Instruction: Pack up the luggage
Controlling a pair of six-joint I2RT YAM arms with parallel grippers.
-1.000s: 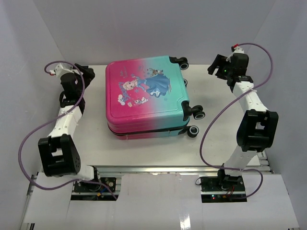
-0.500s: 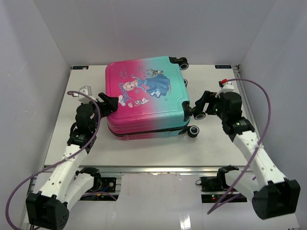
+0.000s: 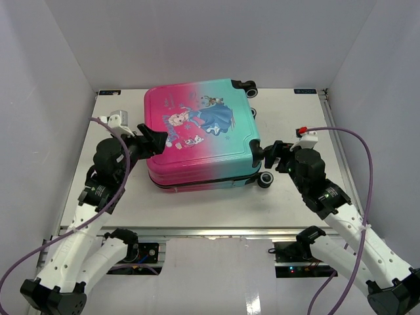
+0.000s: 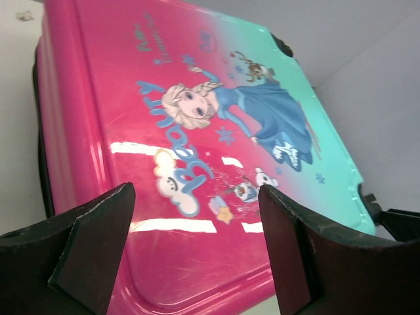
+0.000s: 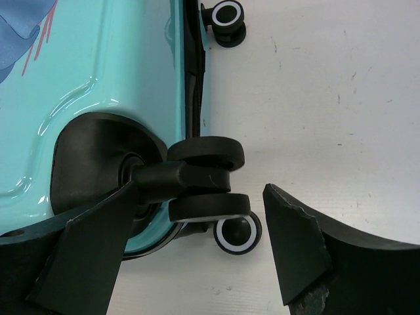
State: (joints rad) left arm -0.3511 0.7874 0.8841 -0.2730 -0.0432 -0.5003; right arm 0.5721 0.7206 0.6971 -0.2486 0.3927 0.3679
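The luggage (image 3: 200,134) lies flat and shut mid bench (image 3: 295,197), pink at 9 o'clock fading to teal at 3, princess print up. The glossy hard shell looks stiff, slippery and too broad to clamp; the lid rim or a wheel (image 5: 205,177) seems graspable. The left jaws stand wide at its 9 o'clock edge, and the right jaws stand wide flanking the 4 o'clock wheel.

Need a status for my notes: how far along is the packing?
Done: nothing visible. The luggage lies shut and flat on the table, and nothing to pack is in view. In hand: both grippers are open at it, the left gripper over the pink corner and the right gripper lined up on a wheel at the teal end. Left: opening it, then any packing inside.
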